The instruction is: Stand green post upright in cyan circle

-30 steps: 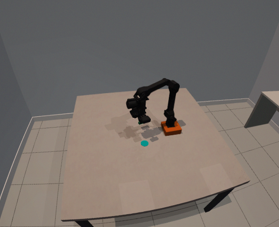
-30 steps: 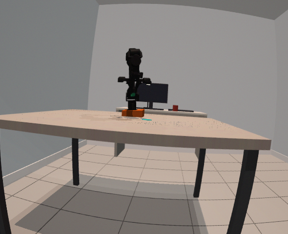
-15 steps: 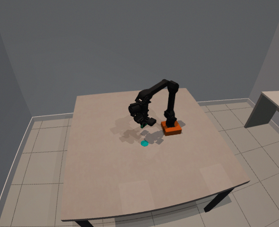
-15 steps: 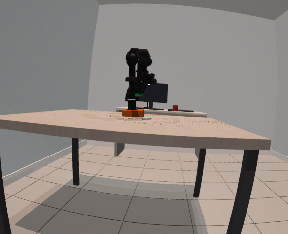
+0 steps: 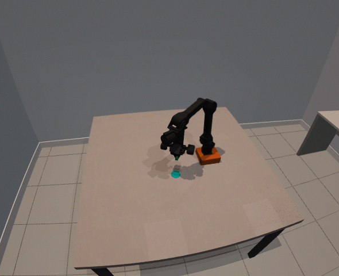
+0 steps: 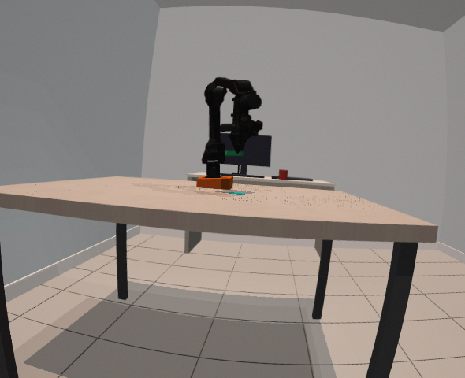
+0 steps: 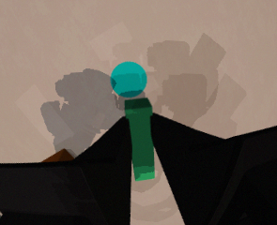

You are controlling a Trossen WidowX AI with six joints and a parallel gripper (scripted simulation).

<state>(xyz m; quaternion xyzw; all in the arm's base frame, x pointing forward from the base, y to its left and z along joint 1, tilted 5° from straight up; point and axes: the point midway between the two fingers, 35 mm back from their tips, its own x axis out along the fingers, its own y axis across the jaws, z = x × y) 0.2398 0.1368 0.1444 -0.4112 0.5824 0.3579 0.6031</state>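
My gripper [image 5: 177, 156] [image 6: 237, 151] [image 7: 138, 120] is shut on the green post [image 5: 177, 157] [image 6: 233, 153] [image 7: 140, 138], which hangs between the black fingers above the table [image 5: 128, 202]. In the wrist view the post's far end reaches just below the cyan circle [image 7: 129, 79]. The circle [image 5: 175, 174] [image 6: 236, 193] lies flat on the table in front of the arm, a little below and ahead of the gripper. The post is in the air and does not touch the table.
The arm's orange base [image 5: 208, 156] [image 6: 214, 181] stands to the right of the circle. A second table [image 5: 332, 125] [image 6: 265, 180] with a monitor [image 6: 251, 150] and a red cup [image 6: 283, 174] stands behind.
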